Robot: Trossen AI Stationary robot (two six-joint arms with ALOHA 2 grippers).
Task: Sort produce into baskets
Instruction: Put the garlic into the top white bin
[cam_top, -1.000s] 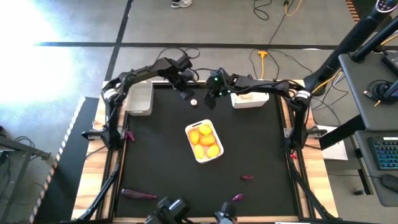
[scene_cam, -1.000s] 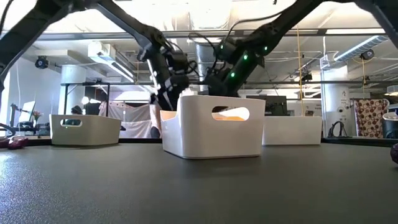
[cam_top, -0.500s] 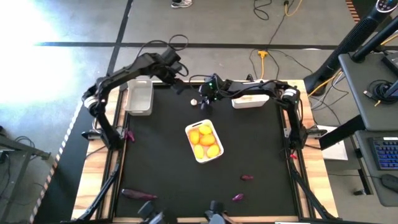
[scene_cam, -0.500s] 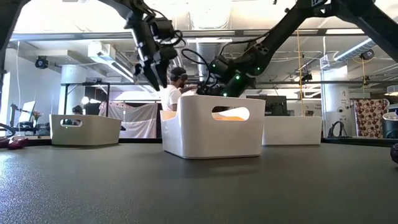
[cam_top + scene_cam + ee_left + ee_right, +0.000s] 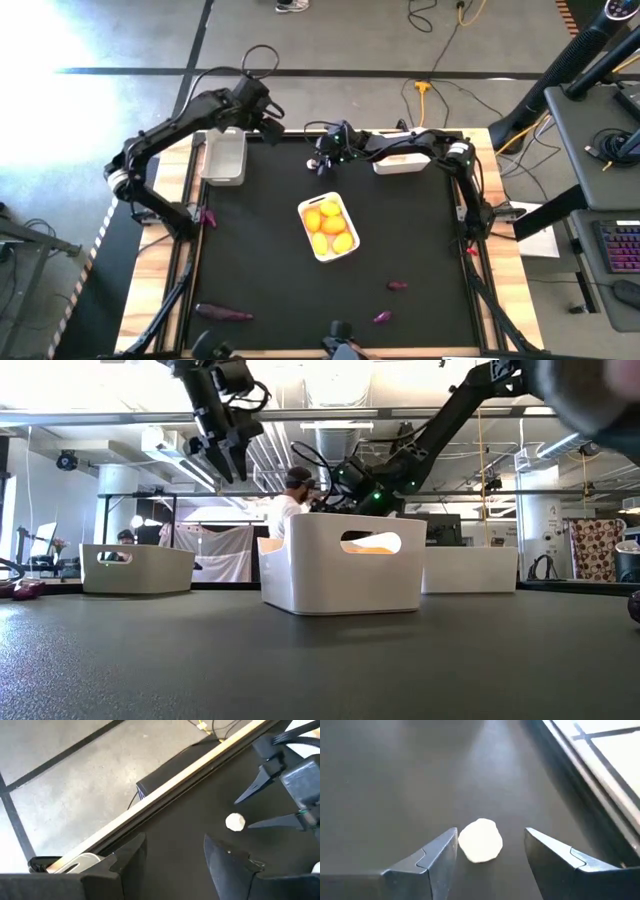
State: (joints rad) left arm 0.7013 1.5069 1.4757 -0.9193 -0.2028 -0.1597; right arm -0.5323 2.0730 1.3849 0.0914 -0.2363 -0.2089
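A small white garlic-like bulb (image 5: pixel 480 840) lies on the black mat near the table's far edge. My right gripper (image 5: pixel 491 833) is low over the mat and open, its fingertips just short of the bulb, which sits nearer one finger. The left wrist view shows that same bulb (image 5: pixel 235 822) just beyond the tips of those fingers. My left gripper (image 5: pixel 272 128) hangs high above the far left of the mat, open and empty (image 5: pixel 175 855). The middle white basket (image 5: pixel 329 228) holds several yellow and orange fruits. A grey basket (image 5: pixel 224 157) stands far left, a white one (image 5: pixel 402 160) far right.
Dark purple vegetables lie on the mat at the left edge (image 5: pixel 208 217), the near left (image 5: pixel 222 313) and the near right (image 5: pixel 397 285), (image 5: pixel 382 317). In the low view the middle basket (image 5: pixel 340 565) hides the bulb. A person (image 5: pixel 285 505) is beyond the table.
My left gripper has risen and drawn back from the bulb toward the table's far left corner, tipping as it went. My right gripper has come down and moved toward the table's left, so its fingertips are now just short of the bulb. The bulb has stayed in place.
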